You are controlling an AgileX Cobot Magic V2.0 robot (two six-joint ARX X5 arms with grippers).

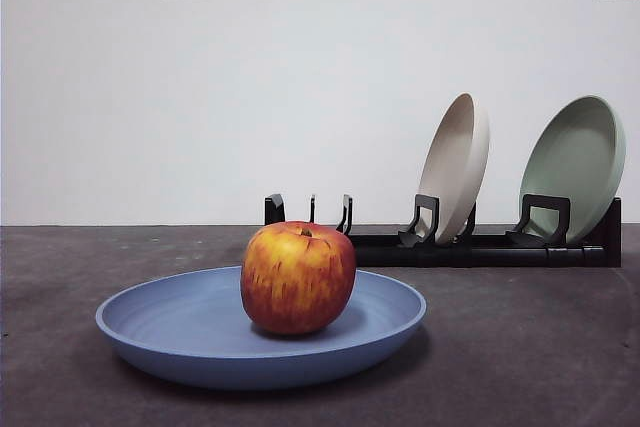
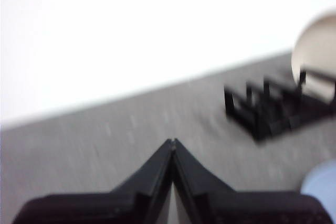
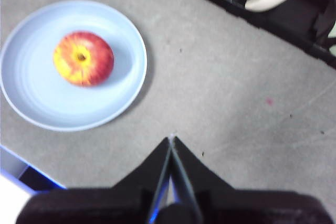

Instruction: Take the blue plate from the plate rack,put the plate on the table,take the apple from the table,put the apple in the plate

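Both pincers pinched closed and holding nothing; apple sits in the blue plate

The right gripper (image 3: 171, 139) hangs over bare table (image 3: 236, 103), its jaws pressed together, well apart from the blue plate (image 3: 31, 98). The left gripper (image 2: 172, 141) is clenched too, over open grey table, near the end of the plate rack (image 2: 262, 114). The round red and yellow apple (image 1: 297, 277) stands in the smooth, shallow plate, stem dimple up. Behind, the long black rack runs sideways, holding a beige plate (image 1: 455, 162) and a pale green plate (image 1: 575, 162) on edge

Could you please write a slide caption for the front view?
Apple resting in the blue plate on the table, beige and green plates racked behind.
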